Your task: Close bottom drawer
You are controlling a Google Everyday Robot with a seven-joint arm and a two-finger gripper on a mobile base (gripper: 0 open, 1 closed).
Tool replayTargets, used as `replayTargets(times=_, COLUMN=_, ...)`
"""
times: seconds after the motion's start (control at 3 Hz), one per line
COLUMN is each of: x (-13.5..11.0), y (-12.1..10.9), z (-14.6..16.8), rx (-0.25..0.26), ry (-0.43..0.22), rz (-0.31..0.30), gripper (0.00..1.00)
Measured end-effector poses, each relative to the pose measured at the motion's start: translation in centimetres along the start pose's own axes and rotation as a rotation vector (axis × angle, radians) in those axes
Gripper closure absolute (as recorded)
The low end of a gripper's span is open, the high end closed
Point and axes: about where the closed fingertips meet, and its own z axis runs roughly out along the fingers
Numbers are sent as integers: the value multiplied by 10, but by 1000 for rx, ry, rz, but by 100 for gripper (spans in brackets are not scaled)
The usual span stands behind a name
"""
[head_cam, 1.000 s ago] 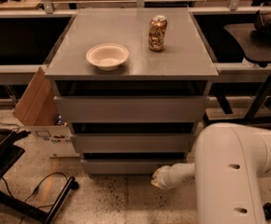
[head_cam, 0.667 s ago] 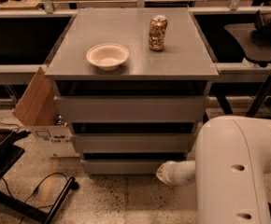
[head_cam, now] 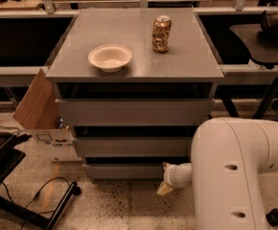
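The grey cabinet has three drawer fronts stacked below its top. The bottom drawer (head_cam: 124, 171) is the lowest and narrowest, a plain flat grey front just above the floor, standing slightly out from the cabinet with a dark gap above it. My gripper (head_cam: 166, 185) is low at the right end of that front, at the end of a white wrist, with a beige tip by the floor. It looks to be against or very near the drawer's right corner. The big white arm (head_cam: 235, 176) fills the lower right.
A white bowl (head_cam: 110, 57) and a drink can (head_cam: 161, 33) stand on the cabinet top (head_cam: 177, 66). A cardboard box (head_cam: 40, 111) leans at the cabinet's left. A black stand and cable (head_cam: 38, 202) lie on the speckled floor at lower left. A black chair (head_cam: 268, 42) is at right.
The white arm has shifted slightly, and the wrist end has edged a little to the right along the bottom drawer front. The drawer front shows no clear movement.
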Motion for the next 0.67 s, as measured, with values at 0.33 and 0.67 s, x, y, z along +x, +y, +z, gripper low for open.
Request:
replayTargets(times=0.33, x=11, y=-7, z=-19, rx=11, ry=67, rz=7, gripper=0)
replayTargets(times=0.67, x=32, y=-18, z=-70, rx=71, ry=186, rz=14, gripper=0)
